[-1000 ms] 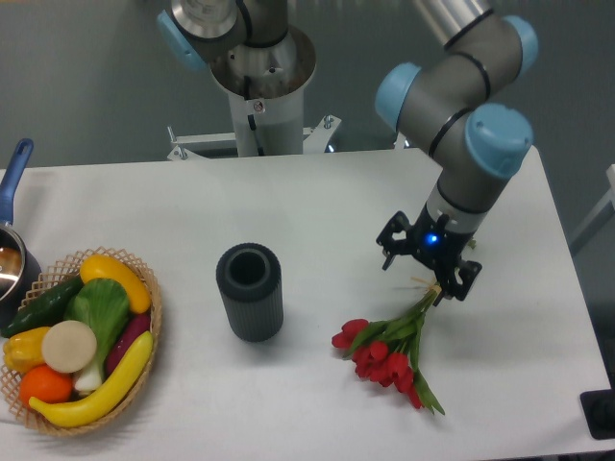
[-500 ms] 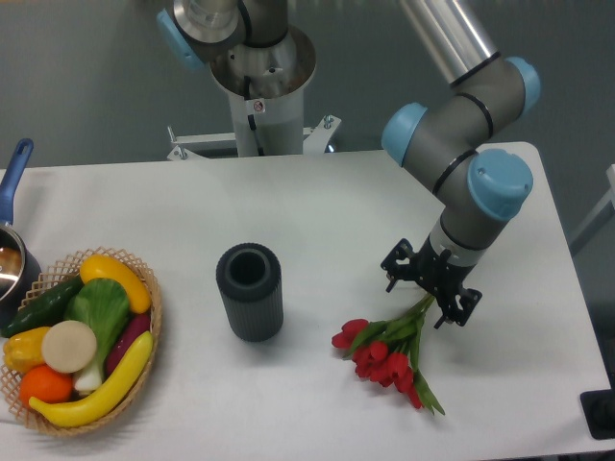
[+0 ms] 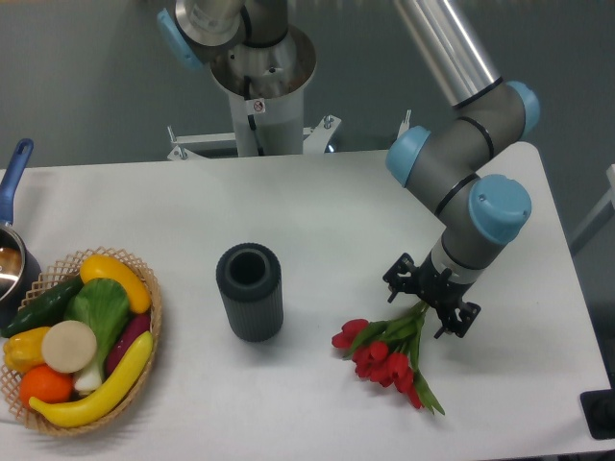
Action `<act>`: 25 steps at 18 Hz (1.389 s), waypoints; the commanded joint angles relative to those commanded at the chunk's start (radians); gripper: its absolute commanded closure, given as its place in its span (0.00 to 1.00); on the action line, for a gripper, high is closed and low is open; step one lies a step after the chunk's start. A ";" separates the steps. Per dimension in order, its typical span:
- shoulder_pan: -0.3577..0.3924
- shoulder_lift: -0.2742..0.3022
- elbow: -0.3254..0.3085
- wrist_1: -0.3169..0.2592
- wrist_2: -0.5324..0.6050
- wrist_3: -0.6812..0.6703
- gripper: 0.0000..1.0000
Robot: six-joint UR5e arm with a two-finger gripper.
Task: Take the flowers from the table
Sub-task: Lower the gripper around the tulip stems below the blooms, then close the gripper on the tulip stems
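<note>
The flowers [image 3: 384,352], a small bunch of red tulips with green stems and leaves, lie on the white table [image 3: 317,221] at the front right, heads toward the lower left. My gripper [image 3: 429,303] is low over the stem end at the bunch's upper right. Its two dark fingers stand apart, one on each side of the stems. The stem ends are partly hidden under the gripper.
A dark ribbed cylinder [image 3: 250,291] stands upright left of the flowers. A wicker basket [image 3: 149,317] of fruit and vegetables sits at the front left, with a pot with a blue handle [image 3: 13,178] behind it. The table's right edge is near the gripper.
My gripper has moved down toward the table onto the stem end of the flowers. The flowers have not moved.
</note>
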 joint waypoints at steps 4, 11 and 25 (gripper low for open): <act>-0.006 -0.006 0.001 0.002 0.005 -0.011 0.00; -0.008 -0.029 -0.002 0.048 0.028 -0.011 0.00; -0.017 -0.035 -0.006 0.083 0.034 -0.023 0.47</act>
